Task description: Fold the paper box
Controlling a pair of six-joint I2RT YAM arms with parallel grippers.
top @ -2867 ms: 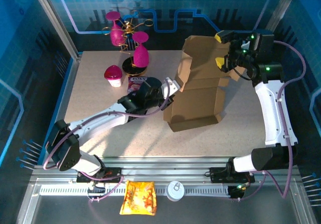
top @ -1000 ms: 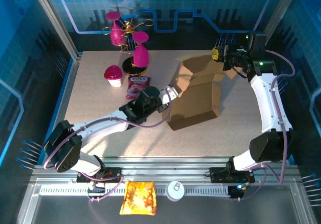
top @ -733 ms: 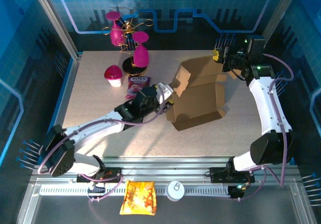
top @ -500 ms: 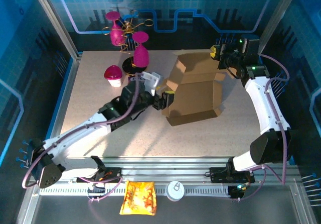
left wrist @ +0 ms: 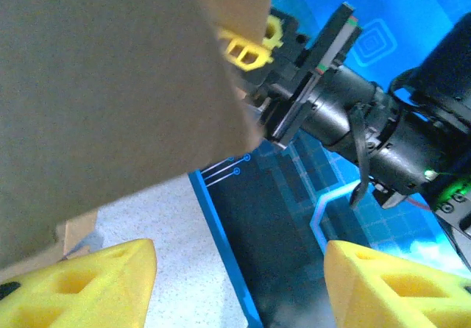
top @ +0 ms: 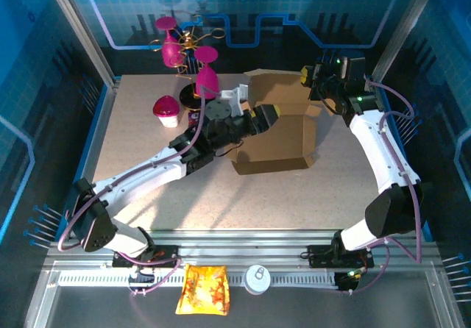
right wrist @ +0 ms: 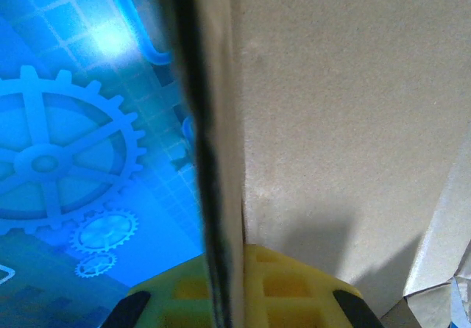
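The paper box point(top: 276, 140) is a brown cardboard shell standing at the table's back centre, with its top flaps loose. My right gripper point(top: 310, 78) is at the box's back right corner, shut on a flap. In the right wrist view the flap's edge point(right wrist: 221, 122) runs down between the yellow pads point(right wrist: 294, 284). My left gripper point(top: 266, 115) hovers over the box's upper left edge. In the left wrist view it point(left wrist: 239, 273) is open with nothing between its yellow fingers point(left wrist: 81, 280). A cardboard panel point(left wrist: 103, 85) is just above it and the right gripper point(left wrist: 294, 78) just beyond.
A pink cup point(top: 166, 109) and a pink ornament stand point(top: 193, 63) sit at the back left, close to the left arm. A yellow packet point(top: 203, 290) and a small can point(top: 258, 278) lie on the front rail. The blue wall point(top: 243, 19) is right behind the box.
The box is about as tall as before and has shifted left. My left gripper rose from the box's left side to its top edge. The right gripper closed on a flap, moving down and slightly left.
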